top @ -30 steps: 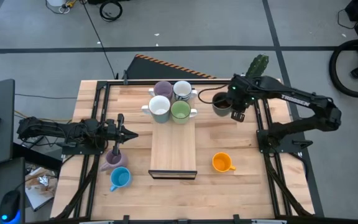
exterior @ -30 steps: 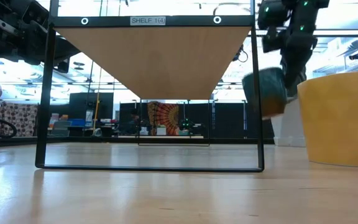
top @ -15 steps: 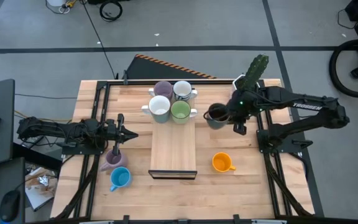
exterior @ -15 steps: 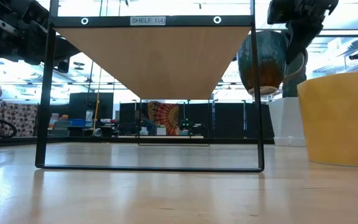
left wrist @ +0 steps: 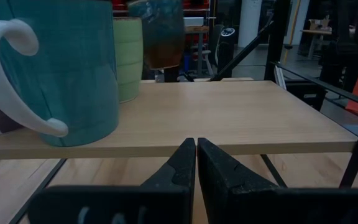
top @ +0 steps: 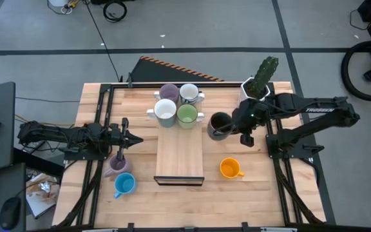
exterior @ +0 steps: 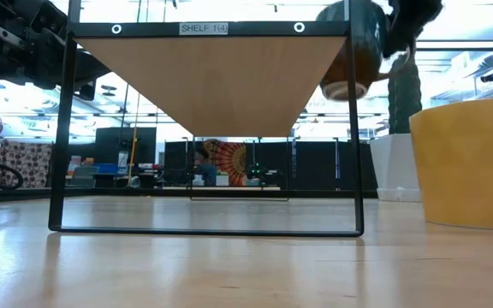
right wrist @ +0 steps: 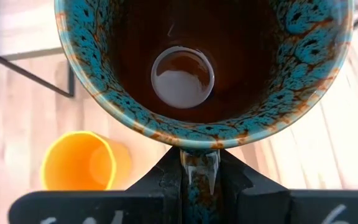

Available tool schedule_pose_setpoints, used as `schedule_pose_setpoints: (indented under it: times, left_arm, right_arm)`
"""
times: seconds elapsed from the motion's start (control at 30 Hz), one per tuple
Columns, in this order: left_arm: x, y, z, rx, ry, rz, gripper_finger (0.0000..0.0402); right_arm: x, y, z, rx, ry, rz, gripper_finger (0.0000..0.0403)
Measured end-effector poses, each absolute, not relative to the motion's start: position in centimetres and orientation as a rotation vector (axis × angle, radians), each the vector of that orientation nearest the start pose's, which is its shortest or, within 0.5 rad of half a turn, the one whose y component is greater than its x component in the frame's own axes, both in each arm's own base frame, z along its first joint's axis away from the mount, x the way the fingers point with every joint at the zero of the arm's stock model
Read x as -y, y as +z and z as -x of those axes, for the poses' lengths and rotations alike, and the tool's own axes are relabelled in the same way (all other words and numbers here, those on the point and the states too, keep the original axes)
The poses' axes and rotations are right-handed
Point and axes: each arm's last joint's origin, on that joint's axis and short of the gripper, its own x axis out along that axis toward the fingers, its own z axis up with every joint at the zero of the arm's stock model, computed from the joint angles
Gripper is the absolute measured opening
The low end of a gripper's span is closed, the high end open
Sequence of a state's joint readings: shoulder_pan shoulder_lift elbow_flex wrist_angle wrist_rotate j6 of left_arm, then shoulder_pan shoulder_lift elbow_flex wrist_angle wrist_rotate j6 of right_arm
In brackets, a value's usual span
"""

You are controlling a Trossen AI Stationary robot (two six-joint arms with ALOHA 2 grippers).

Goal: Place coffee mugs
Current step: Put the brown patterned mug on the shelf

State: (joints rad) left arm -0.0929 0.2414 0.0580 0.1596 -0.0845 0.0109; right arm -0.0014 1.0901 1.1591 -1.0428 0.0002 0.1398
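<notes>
My right gripper (top: 236, 122) is shut on the dark brown mug (top: 219, 124), which hangs in the air just right of the wooden shelf (top: 180, 154). In the low view the mug (exterior: 355, 47) sits at the height of the shelf top. Several mugs stand at the shelf's far end: purple (top: 169, 93), white (top: 189, 94), white-lined (top: 165, 111) and light green (top: 187, 115). The orange mug (top: 229, 168) stands on the table right of the shelf. A blue mug (top: 123, 184) and a purple mug (top: 116, 164) stand near my shut left gripper (top: 125, 137). My right gripper pinches the dark brown mug's handle (right wrist: 199, 173) between its two fingers, just below the rim. It comes from the table's right side. The mug is lifted clear of table and shelf, mouth up and a little tilted (exterior: 349, 81).
A white pot with a green cactus (top: 257, 82) stands at the far right corner behind my right arm. The shelf's black frame legs (exterior: 353, 128) stand around the board. The near half of the shelf board (top: 180, 161) is bare wood.
My right gripper has carried the dark brown mug from beside the cactus pot toward the table's left and near edges, up to the shelf's right side. It has risen from low over the table to the level of the shelf top. My left arm has kept still.
</notes>
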Motion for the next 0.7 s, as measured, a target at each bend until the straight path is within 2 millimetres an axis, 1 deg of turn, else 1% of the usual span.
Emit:
schedule_pose_setpoints:
  times: [0.13,0.3,0.4,0.53,0.7]
  left_arm:
    - [0.8,17.9,-11.2,-0.023,-0.009,-0.013,0.0023]
    - [0.8,17.9,-11.2,-0.023,-0.008,-0.013,0.0023]
    - [0.8,17.9,-11.2,-0.024,-0.008,-0.013,0.0023]
    - [0.8,17.9,-11.2,-0.024,-0.008,-0.013,0.0023]
    - [0.8,17.9,-11.2,-0.024,-0.009,-0.013,0.0023]
  right_arm:
    - [-1.0,34.6,-19.7,-0.938,-0.036,-0.105,0.0054]
    - [-2.1,35.0,-20.7,-0.909,-0.012,-0.09,0.0054]
    - [-2.6,34.9,-22.0,-0.884,0.001,-0.098,0.0054]
    - [-3.2,34.5,-23.8,-0.918,0.011,-0.088,0.0054]
    - [-3.7,34.9,-26.3,-0.919,-0.035,-0.083,0.0054]
